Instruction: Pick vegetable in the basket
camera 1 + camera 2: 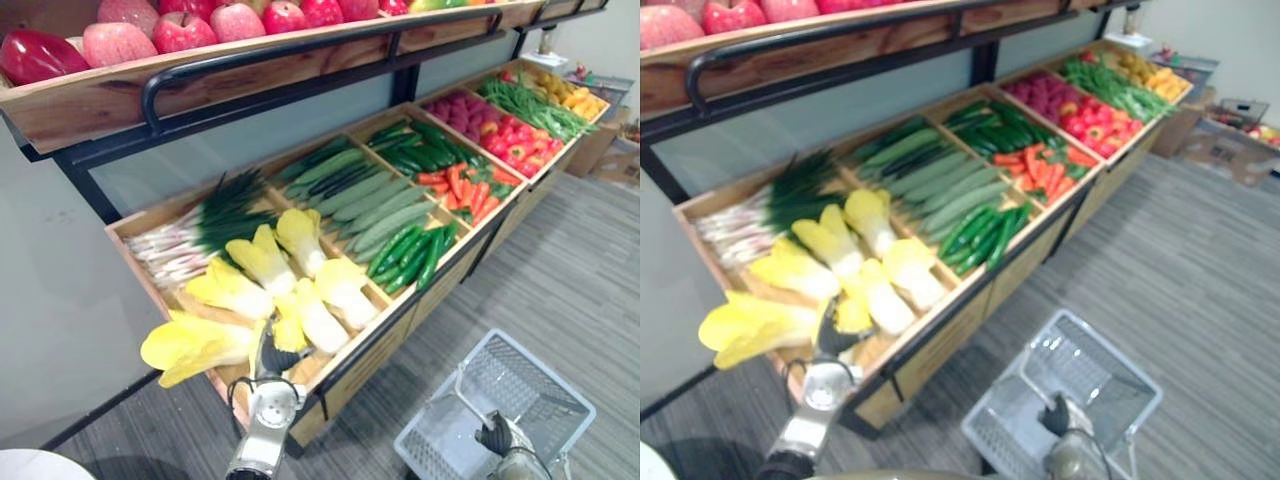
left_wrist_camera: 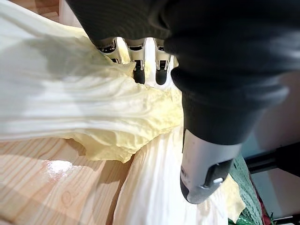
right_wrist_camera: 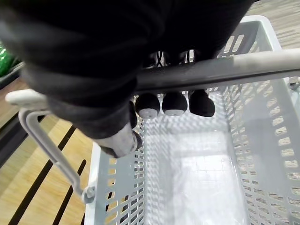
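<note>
We are holding the basket (image 1: pixel 545 372) by its handle (image 3: pixel 234 65), our right hand (image 3: pixel 93 61) curling round it; nothing is lying inside yet. Our left hand (image 1: pixel 268 352) is pressing into a yellow cabbage (image 2: pixel 70 93) on the shelf (image 1: pixel 150 214); it is not gripping yet. Gripping, lifting and dropping remain.

Slanted wooden stand (image 1: pixel 392 338): cabbages (image 1: pixel 255 262) at left end, scallions (image 1: pixel 185 238) behind them; cucumbers (image 1: pixel 370 200) in middle bins; carrots (image 1: pixel 465 188) further right. Upper shelf (image 1: pixel 120 98): apples (image 1: pixel 180 30).
</note>
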